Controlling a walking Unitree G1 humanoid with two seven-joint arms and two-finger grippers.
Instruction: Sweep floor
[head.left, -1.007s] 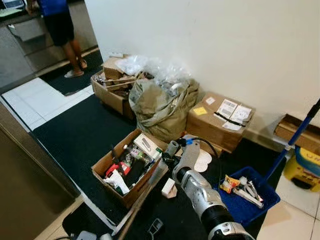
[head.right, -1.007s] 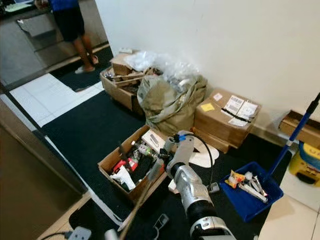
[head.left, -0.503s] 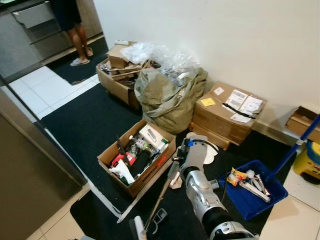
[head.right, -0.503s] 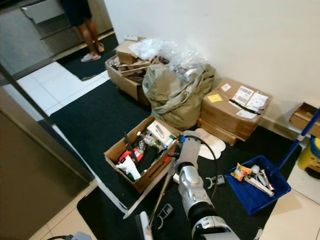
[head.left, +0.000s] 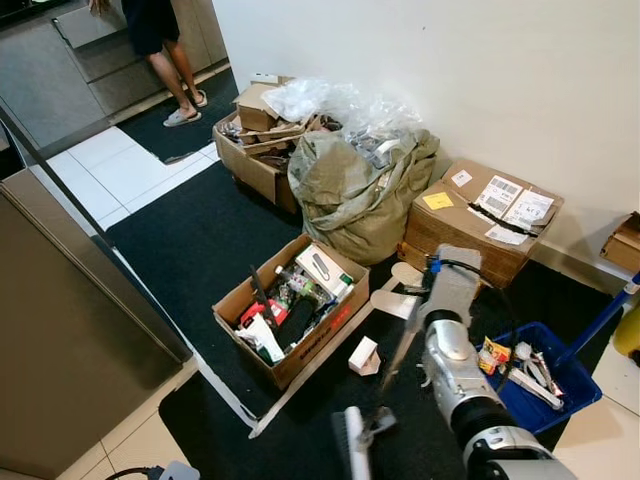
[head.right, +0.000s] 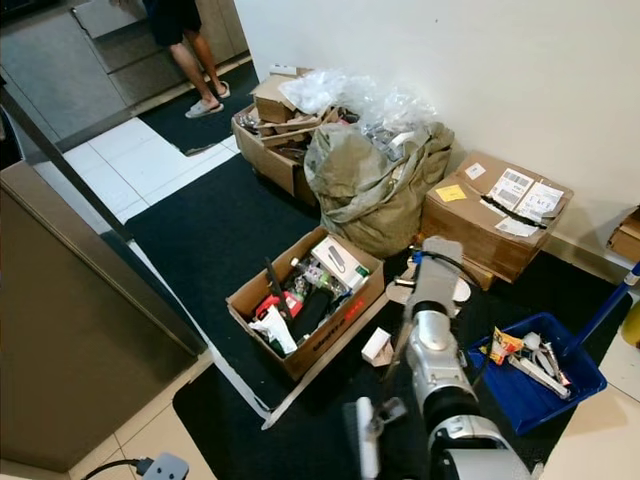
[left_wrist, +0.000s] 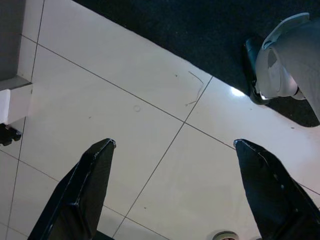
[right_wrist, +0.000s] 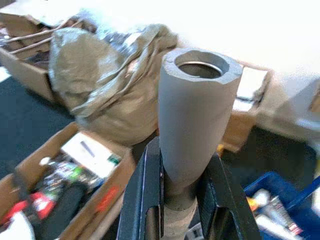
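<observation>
Since the earlier frames the right arm and the broom it carries are sitting further to the right, and the broom head is now lying on the black carpet (head.left: 200, 260) near the small white box (head.left: 363, 355); the camera has also shifted. The right claw (right_wrist: 185, 200) is clenching the grey tubular broom handle (right_wrist: 195, 115), which is slanting down to the pale broom head (head.right: 368, 440) at the robot's feet. The left claw (left_wrist: 172, 187) is hanging released over white floor tiles (left_wrist: 125, 115). The blue plastic dustpan (head.left: 560, 390) on the right is already holding wrappers and scraps. Judgement: sweeping is partly done; the white box and flat cardboard strip (head.left: 310, 375) are still lying on the carpet beside the open brown cardboard box (head.left: 290, 310).
</observation>
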